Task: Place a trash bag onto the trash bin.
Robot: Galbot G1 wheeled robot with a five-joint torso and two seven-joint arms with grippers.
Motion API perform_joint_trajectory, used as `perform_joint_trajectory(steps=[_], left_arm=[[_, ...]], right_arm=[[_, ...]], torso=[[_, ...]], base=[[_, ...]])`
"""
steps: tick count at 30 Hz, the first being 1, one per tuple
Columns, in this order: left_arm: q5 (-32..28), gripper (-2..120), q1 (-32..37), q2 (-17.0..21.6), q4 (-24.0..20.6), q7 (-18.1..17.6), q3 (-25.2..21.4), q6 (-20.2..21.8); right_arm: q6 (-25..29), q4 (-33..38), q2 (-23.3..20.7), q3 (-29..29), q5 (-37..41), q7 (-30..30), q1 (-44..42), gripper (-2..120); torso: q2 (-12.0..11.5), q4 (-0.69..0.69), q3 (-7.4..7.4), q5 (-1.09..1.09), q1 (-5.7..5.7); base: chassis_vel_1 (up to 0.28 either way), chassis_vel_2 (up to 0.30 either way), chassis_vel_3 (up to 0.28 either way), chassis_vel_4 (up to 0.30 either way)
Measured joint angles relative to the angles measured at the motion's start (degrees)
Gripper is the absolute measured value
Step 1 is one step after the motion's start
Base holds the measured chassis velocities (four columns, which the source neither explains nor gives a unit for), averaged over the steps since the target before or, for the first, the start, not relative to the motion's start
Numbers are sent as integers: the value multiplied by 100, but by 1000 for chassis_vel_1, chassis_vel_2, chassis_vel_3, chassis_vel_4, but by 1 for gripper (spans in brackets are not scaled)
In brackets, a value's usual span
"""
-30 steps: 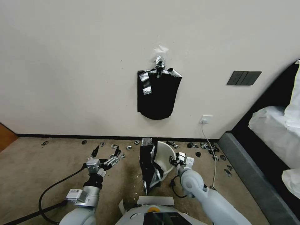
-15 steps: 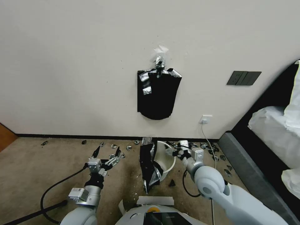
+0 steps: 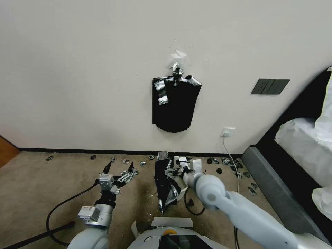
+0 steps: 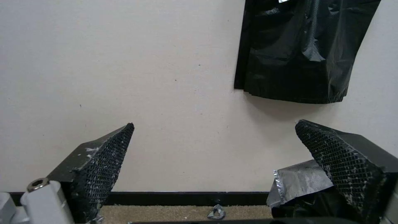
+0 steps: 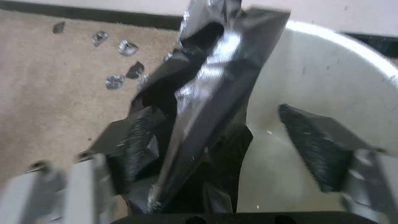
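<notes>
The trash bag [image 3: 165,183], glossy black film, hangs crumpled over the left rim of the cream-white trash bin [image 3: 181,191] on the carpet by the wall. My right gripper [image 3: 173,170] reaches over the bin's mouth to the bag. In the right wrist view the right gripper [image 5: 215,112] is open. The trash bag [image 5: 207,102] stands between its fingers, close against one pad, and the trash bin [image 5: 331,77] wall lies behind the other. My left gripper [image 3: 117,172] hovers open to the left of the bag, and in its wrist view the left gripper [image 4: 215,124] faces the wall with nothing between its fingers.
A flat black bag bundle [image 3: 174,103] hangs on the wall from a silver clip. Foil scraps [image 3: 228,162] litter the carpet along the skirting. A white cable [image 3: 231,155] drops from a socket at the right. A dark bed frame [image 3: 276,186] bounds the right side.
My right arm has swung left, from beside the bin's right rim to over its mouth, and its open fingers now straddle the bag. The left arm has barely moved.
</notes>
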Motion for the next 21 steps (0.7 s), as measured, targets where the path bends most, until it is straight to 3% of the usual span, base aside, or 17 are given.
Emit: perform_joint_trajectory(steps=[6, 13, 16, 21], left_arm=[[-3, 100, -21, 0, 29, -1, 35, 8], [-15, 100, -51, 27, 66, -22, 120, 51], [-23, 100, -95, 96, 96, -87, 278, 132], [-59, 100, -185, 300, 106, -218, 535, 393]], right_arm=[[4, -219, 172, 11, 107, 135, 5, 45], [10, -266, 130, -27, -7, 97, 33, 23], [9, -291, 103, -51, -84, -32, 44, 8], [-14, -357, 37, -103, -376, -287, 99, 0]], torso=[[0, 1, 0, 1, 0], [0, 1, 0, 1, 0], [0, 1, 0, 1, 0], [0, 2, 0, 2, 0]], base=[[0, 0, 0, 0], [0, 0, 0, 0], [0, 0, 0, 0], [0, 0, 0, 0]])
